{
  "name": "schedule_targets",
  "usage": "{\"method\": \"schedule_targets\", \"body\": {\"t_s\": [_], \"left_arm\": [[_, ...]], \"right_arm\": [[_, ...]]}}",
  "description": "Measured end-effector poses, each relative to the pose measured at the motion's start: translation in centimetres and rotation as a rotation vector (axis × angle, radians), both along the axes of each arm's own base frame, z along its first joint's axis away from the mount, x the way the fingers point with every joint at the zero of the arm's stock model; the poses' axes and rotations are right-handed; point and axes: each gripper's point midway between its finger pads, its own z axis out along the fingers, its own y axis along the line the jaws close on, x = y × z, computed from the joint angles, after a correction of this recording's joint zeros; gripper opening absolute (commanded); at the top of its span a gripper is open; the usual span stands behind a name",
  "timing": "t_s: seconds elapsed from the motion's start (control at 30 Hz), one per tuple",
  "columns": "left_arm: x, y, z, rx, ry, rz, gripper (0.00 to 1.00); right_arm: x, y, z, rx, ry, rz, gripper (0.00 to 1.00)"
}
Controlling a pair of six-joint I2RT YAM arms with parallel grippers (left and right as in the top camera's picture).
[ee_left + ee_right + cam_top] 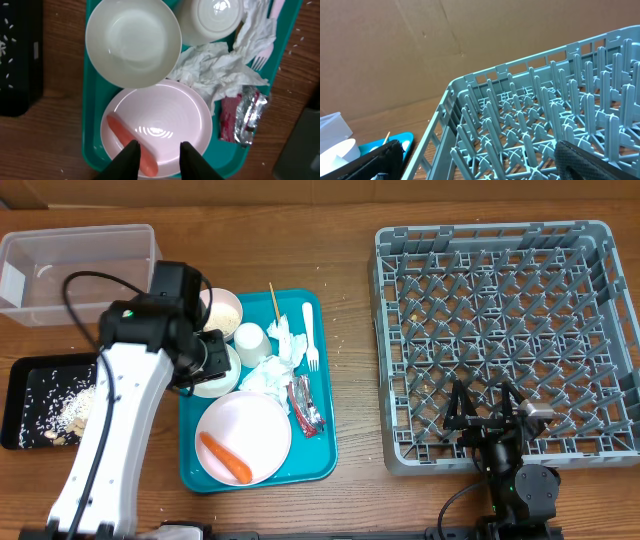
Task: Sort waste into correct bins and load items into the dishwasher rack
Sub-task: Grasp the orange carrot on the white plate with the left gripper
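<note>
On the teal tray [325, 460] lie a pink plate [250, 425] with an orange carrot piece [225, 457], two bowls [226, 311] [214, 383], an upturned cup [252, 342], crumpled napkins [280, 358], a red-and-silver wrapper [305, 405], a white fork [309, 335] and a wooden stick [273, 302]. My left gripper [210, 358] hovers over the tray. In the left wrist view it [159, 150] is open and empty above the plate [170, 115], its left finger beside the carrot [131, 140]; an empty bowl [132, 42] lies beyond. My right gripper [485, 415] [485, 165] stands wide open at the grey rack's [505, 330] near edge.
A clear tub [80, 270] stands at the back left. A black tray [30, 385] holding rice grains sits left of the teal tray. The left arm [110, 430] stretches over the table's left front. Bare wood shows between the teal tray and the rack.
</note>
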Motion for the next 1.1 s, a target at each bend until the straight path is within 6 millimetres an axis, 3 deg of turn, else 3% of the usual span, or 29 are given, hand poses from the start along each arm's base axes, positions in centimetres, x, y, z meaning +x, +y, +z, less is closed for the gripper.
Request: {"method": "schedule_targets", "body": {"t_s": [0.03,0.1,0.13,0.33,0.53,0.67,0.7,0.9,1.1], "left_arm": [[-0.4,0.0,0.7,-0.002,-0.01,0.009,0.36],[-1.9,0.3,1.8,-0.005,-0.018,0.035,0.57],[-2.6,0.4,2.3,-0.004,-0.02,0.043,1.0],[-5.7,0.7,3.9,-0.013,-0.019,0.087,1.0],[-7.2,0.0,3.5,-0.064,0.033,0.118,1.0],[-8.9,0.1,0.5,-0.075,0.128,0.285,1.0],[-9.5,0.2,-1.4,-0.076,0.161,0.366,1.0],[-13.4,0.5,-7.4,-0.039,0.338,0.654,1.0],[-13.8,0.3,-11.5,-0.06,0.345,0.742,1.0]], "right_arm": [[0.0,0.0,0.0,0.0,0.0,0.0,1.0],[0.0,0.0,0.0,0.0,0.0,0.0,1.0],[0.0,0.0,0.0,0.0,-0.001,0.0,1.0],[0.0,0.0,0.0,0.0,0.0,0.0,1.0],[0.0,0.0,0.0,0.0,0.0,0.0,1.0],[0.0,0.0,0.0,0.0,0.0,0.0,1.0],[0.0,0.0,0.0,0.0,0.0,0.0,1.0],[0.0,0.0,0.0,0.0,-0.001,0.0,1.0],[0.0,0.0,0.0,0.0,0.0,0.0,1.0]]}}
